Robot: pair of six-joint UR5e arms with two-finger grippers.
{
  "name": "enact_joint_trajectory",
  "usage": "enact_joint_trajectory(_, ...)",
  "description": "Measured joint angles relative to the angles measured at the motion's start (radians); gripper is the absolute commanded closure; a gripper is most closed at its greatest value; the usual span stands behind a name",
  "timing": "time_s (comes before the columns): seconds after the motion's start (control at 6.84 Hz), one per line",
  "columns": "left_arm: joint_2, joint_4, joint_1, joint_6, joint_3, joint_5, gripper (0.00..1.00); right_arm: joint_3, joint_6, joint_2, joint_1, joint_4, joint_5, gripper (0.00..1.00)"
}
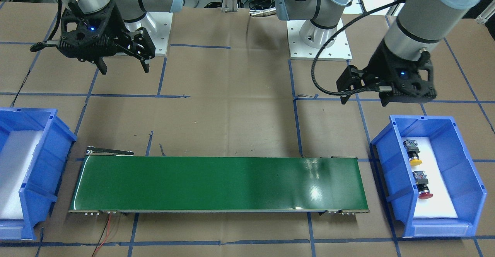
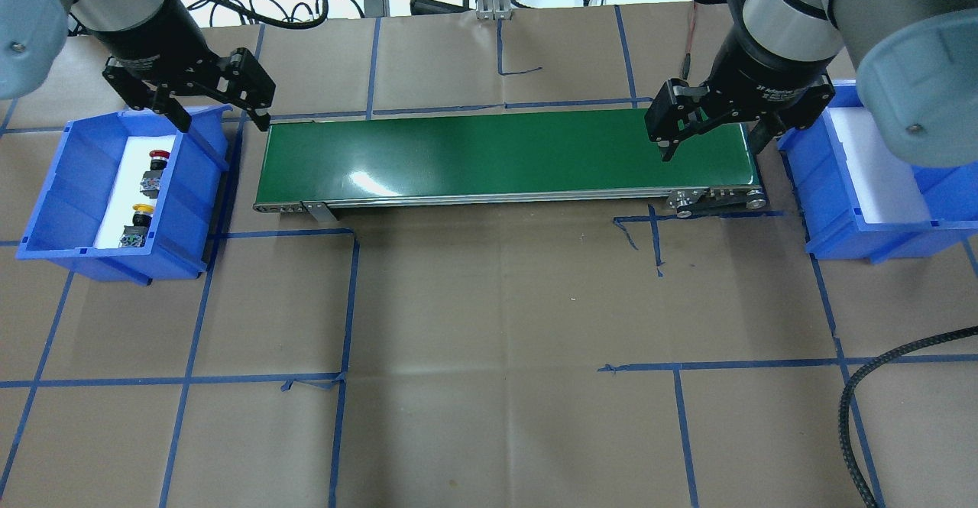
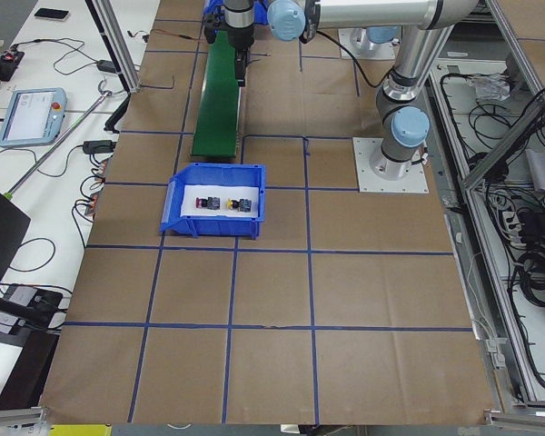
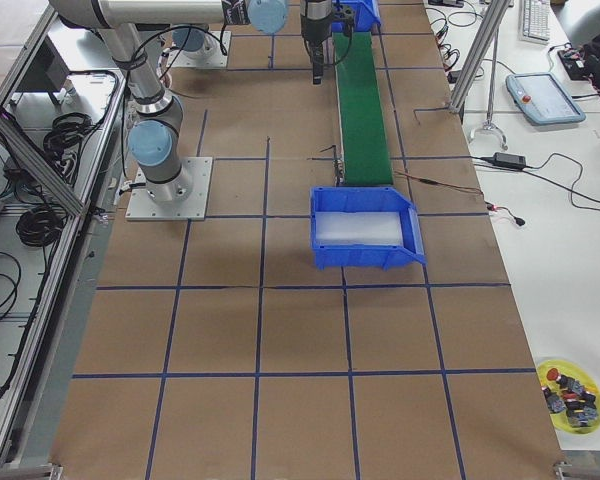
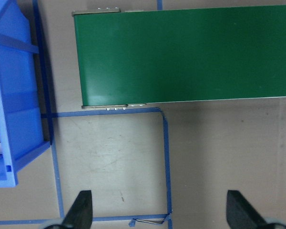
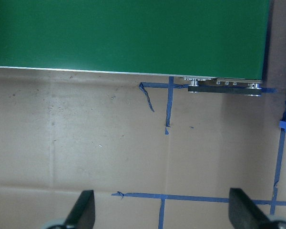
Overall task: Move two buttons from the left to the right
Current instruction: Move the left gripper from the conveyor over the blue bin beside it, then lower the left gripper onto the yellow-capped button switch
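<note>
**Opening step, nothing yet carried.** The yellow button (image 1: 412,151) and the red button (image 1: 422,187) lie apart on white padding in the left bin (image 1: 475,179). The right bin (image 2: 840,214) holds only padding.

Your left tool (image 2: 225,122) hangs released and empty above the table (image 2: 497,325), just beside the left bin. Your right tool (image 2: 710,147), also released and empty, hangs near the right end of the green belt (image 2: 497,153).

Next, by judgement, you bring the left tool over the bin, lower it and clench it on one button body.

The table is brown paper gridded in blue tape. A teach pendant (image 3: 32,116) and cables lie on the side bench.
</note>
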Motion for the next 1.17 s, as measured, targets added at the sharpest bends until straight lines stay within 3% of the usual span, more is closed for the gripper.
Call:
enact_joint_trajectory(0.58, -0.090, 0.058, 0.278, 0.320, 0.015, 0.003, 0.00, 0.000, 0.000, 0.000, 0.000, 0.000, 0.001, 0.00)
enact_joint_trajectory(1.17, -0.161, 0.163, 0.379, 0.411, -0.011, -0.003, 0.00, 0.000, 0.000, 0.001, 0.000, -0.001, 0.003, 0.00)
